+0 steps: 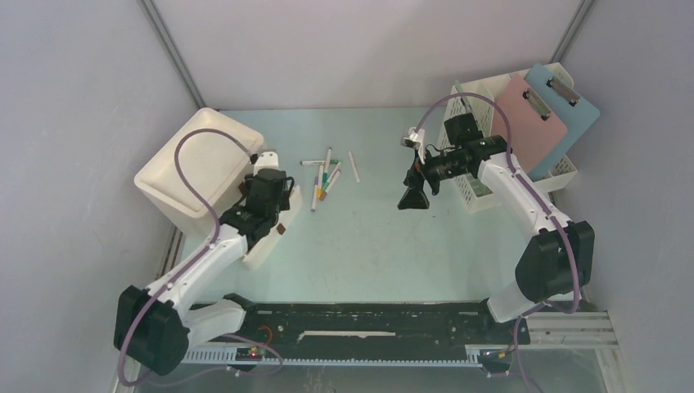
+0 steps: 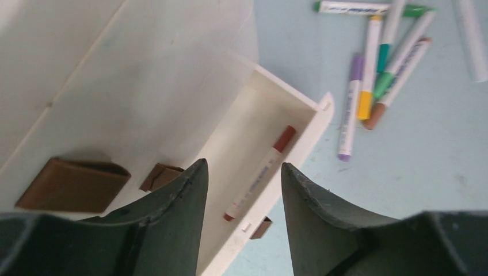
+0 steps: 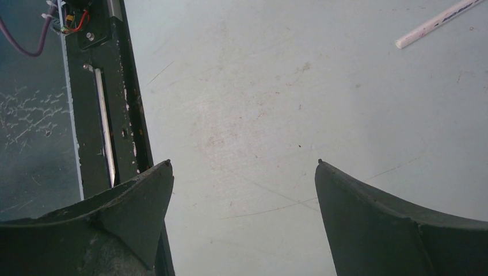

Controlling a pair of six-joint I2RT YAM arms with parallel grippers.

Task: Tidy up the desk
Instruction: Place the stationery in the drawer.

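L gripper (image 2: 244,165) fingers apart over brown-capped marker (image 2: 270,158) in white tray (image 2: 288,92), R gripper (image 3: 244,164) wide, empty; risk: L clips tray wall, scattering loose markers (image 2: 374,75).

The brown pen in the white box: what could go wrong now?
The left gripper hangs open right over the brown-capped marker in the white box. If it swings away low, it might catch the box's wall and shove it. The loose markers on the desk lie touching and crossed, so grabbing one might roll the others.
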